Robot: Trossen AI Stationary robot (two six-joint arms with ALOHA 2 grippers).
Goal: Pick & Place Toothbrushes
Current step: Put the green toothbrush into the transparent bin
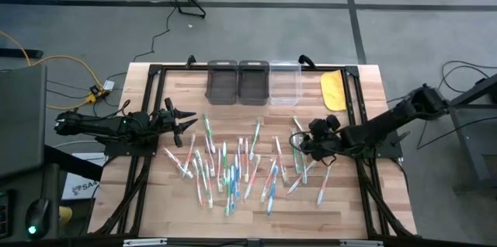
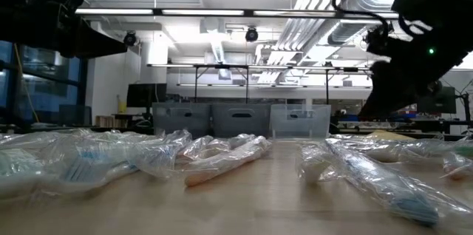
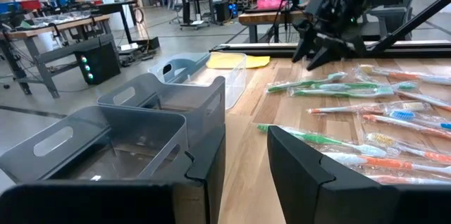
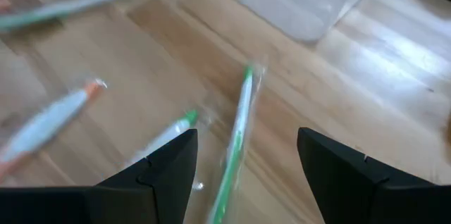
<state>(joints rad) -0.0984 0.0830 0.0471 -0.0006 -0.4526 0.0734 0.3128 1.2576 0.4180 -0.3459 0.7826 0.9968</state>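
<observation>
Approach step of a pick. The right gripper (image 1: 299, 144) is held low over the right part of the scatter of toothbrushes (image 1: 233, 165), its fingers (image 4: 158, 164) spread wide and nothing between them; a green-handled toothbrush (image 4: 236, 136) in a clear wrapper lies on the tabletop (image 1: 357, 200) in line with the gap. The next move is judged to call for a short descent astride that handle, a closing of the fingers, then a carry to the bins (image 1: 237, 81) at the far edge, of which two are dark and one is clear (image 1: 284, 84). The right arm is stretched in from the right side, wrist pitched downward. The left gripper (image 1: 185, 120) waits at the left side, fingers partly parted and empty, aimed across the tabletop.
</observation>
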